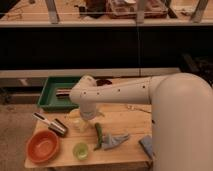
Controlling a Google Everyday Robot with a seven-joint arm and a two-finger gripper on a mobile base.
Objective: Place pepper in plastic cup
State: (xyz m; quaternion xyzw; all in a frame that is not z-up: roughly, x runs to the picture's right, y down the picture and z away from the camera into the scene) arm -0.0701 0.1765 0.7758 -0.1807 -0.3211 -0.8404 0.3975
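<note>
Cup [80, 150], green plastic, stands upright at the near edge of the table [125, 117] with its mouth up, so it can take a drop from straight above. Orange bowl [42, 146] is just left of it at the near-left corner. Blue sponge [146, 146] is at near right, partly cut off by the robot's body. One step back is the pepper [98, 136]: green, long, lying flat on the wood with its long axis running near-to-far. Its near tip ends just right of the cup, and I can't tell if they touch. Grey cloth-like thing [116, 139] lies against the pepper's right side and looks to be touching it, so I'd expect crowding on that side. With the pepper flat, a top-down grab across its narrow width looks like the sensible approach. Further back, the gripper [80, 121] hangs under the wrist of the white arm [120, 92], low over the table. Can't tell whether it is open or closed, and nothing is visibly held. Pepper lies to the right of the gripper and a bit nearer, close by but apart, so not grasped yet by my read. Metal can [52, 125] lies on its side left of the gripper. Green tray [57, 92] sits at the far-left edge. Dark shelving [100, 45] is behind everything.
</note>
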